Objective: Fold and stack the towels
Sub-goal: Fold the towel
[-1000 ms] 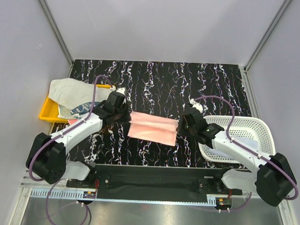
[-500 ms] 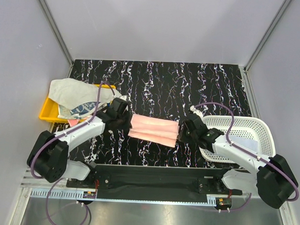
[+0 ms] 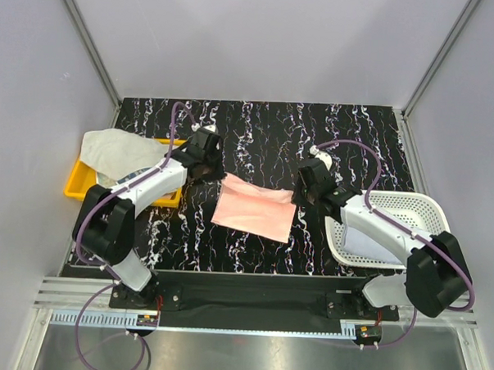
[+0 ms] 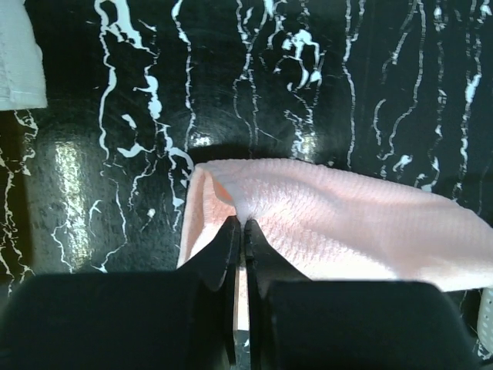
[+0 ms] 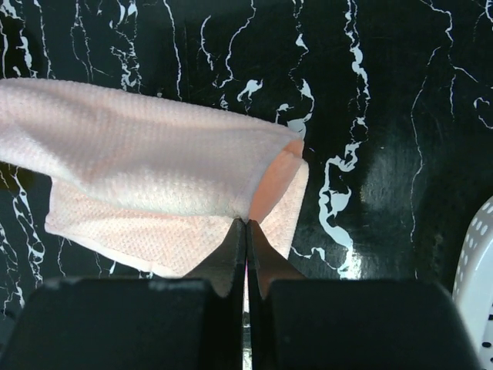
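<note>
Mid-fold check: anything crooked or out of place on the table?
The pink towel sits askew: its left end lies farther back than its right, so the folded edges may not line up squarely. Also, a whitish towel spills over the far rim of the yellow tray.

Middle of the table (image 3: 266, 124): a towel (image 3: 254, 211), stretched left to right between two grippers. Left gripper (image 3: 217, 172) clamped on the towel's far left corner, right gripper (image 3: 296, 195) clamped on its far right corner. Near edge of the towel down on the table, on the side of the arm bases. At the table's left edge, well apart from the towel, a tray (image 3: 76, 187) with a heap of towels (image 3: 117, 149) on it, overhanging its far rim. At the right edge, a basket (image 3: 414, 210), just right of the right gripper, with another towel (image 3: 366, 242) inside.
</note>
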